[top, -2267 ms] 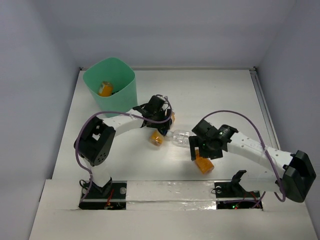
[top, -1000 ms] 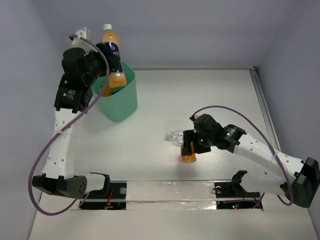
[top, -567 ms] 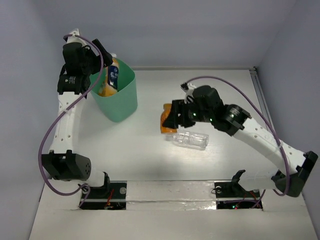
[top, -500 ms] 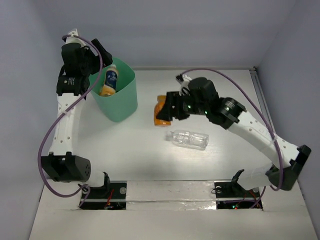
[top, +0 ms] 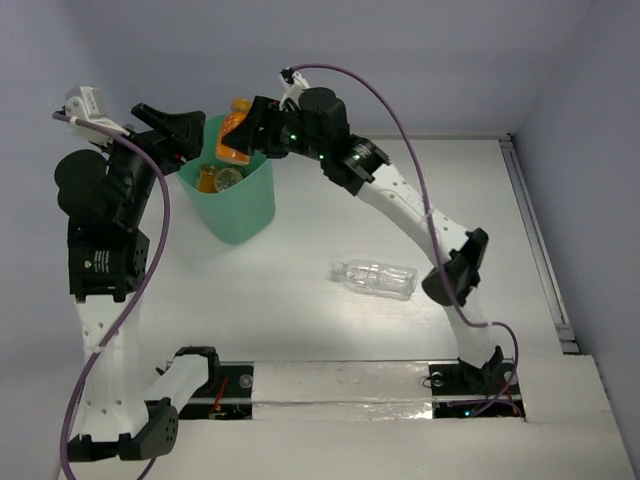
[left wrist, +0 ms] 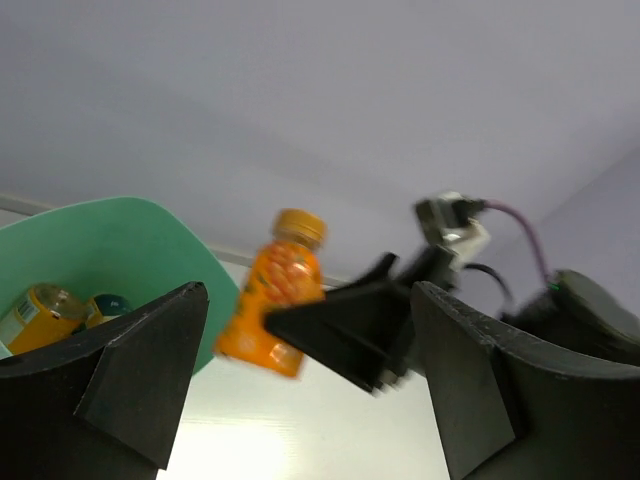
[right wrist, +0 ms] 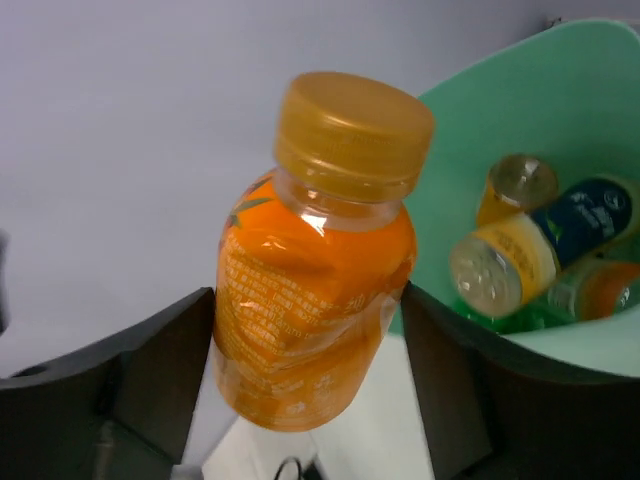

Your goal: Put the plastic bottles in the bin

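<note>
My right gripper (top: 243, 137) is opening around an orange bottle (top: 235, 131) above the far rim of the mint-green bin (top: 240, 205). In the right wrist view the orange bottle (right wrist: 312, 260) sits between my fingers (right wrist: 150, 370), cap up, with the bin (right wrist: 520, 150) behind it holding several bottles (right wrist: 500, 270). My left gripper (top: 170, 125) is open and empty, raised beside the bin's left rim. In the left wrist view it faces the orange bottle (left wrist: 275, 295) and the bin (left wrist: 90, 250). A larger clear bottle (top: 377, 279) lies on its side on the table.
The white table (top: 430, 210) ends at a raised rail on the right (top: 535, 240). Grey walls close in the back and sides. The right arm curves up the table's right side, past the clear bottle, and left to the bin.
My right gripper carried the orange bottle from mid-table up and left to above the bin. My left gripper released its orange bottle into the bin and drew back left, open.
</note>
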Robot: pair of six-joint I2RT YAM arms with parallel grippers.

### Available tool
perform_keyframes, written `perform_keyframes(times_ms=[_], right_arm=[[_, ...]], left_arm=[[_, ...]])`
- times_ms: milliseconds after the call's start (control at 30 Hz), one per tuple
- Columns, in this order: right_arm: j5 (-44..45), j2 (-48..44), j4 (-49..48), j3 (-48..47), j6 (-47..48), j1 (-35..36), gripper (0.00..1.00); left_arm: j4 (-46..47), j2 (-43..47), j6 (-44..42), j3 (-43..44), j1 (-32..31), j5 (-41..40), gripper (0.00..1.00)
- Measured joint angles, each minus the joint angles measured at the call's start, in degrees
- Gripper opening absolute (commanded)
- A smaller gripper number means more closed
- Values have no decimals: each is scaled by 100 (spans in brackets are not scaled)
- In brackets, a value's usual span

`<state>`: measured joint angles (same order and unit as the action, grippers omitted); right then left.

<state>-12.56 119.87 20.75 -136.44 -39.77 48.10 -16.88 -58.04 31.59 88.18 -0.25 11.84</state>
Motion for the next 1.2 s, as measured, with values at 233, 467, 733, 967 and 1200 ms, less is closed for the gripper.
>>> perform_keyframes(times_ms=[233, 467, 733, 967, 1200], right_arm=[[120, 1305, -37, -1294, -422, -2, 100], [413, 59, -153, 568, -83, -50, 62], [1200, -3936, -946, 5064, -144, -1012, 0], [2623, -7027, 7, 7600, -205, -2315, 3], [3425, -8804, 1290, 8137, -254, -2664, 71]], left_arm=[[-105, 81, -63, -31, -74, -76, 79], [59, -326, 111, -168, -472, 809, 43], [212, -1193, -400, -240, -2835, 1080, 8], [232, -2081, -1423, -1202, -4520, 306, 0], [125, -3191, -2522, -1276, -5440, 76, 72]])
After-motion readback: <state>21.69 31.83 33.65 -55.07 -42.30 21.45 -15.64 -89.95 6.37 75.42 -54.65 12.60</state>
